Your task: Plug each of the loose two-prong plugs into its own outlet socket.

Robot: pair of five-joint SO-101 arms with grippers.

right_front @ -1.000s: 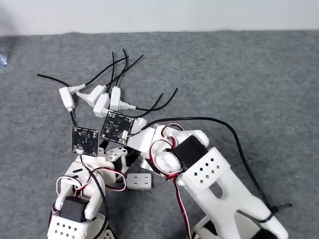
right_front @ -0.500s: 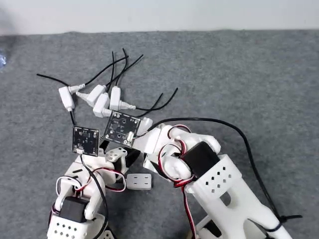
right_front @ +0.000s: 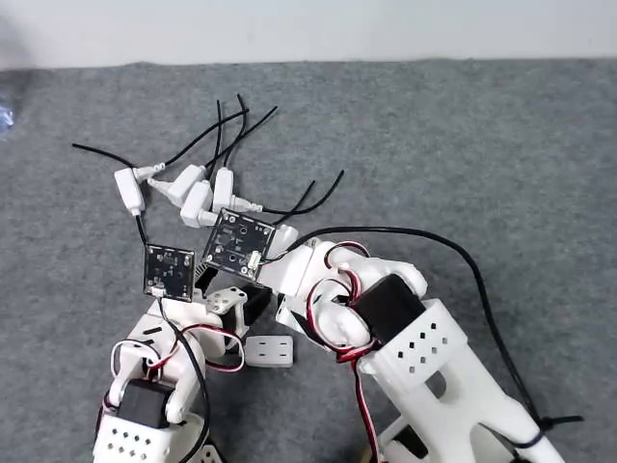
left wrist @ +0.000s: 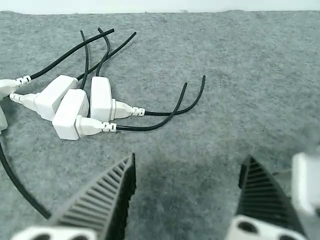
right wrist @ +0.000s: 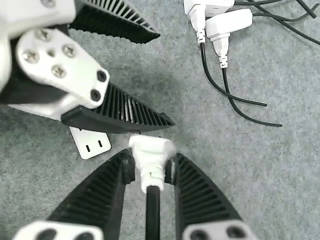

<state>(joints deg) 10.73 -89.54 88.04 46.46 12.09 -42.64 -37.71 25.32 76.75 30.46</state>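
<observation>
Corded white plugs [right_front: 198, 196] and white outlet sockets [right_front: 269, 351] lie on the grey, felt-covered table [right_front: 501, 145].

readable text: nothing is coming through from where I'm standing | circuit boards [right_front: 169, 271] on the wrists: any print there is staying too small to make out | plug [right wrist: 150, 155]; outlet plate [right wrist: 90, 145]: both are showing plain white faces; the plate is showing two slots

Grey carpet-like mat [right_front: 501, 164] covers the table (evenly lit), meeting a pale wall [right_front: 308, 29].
</observation>
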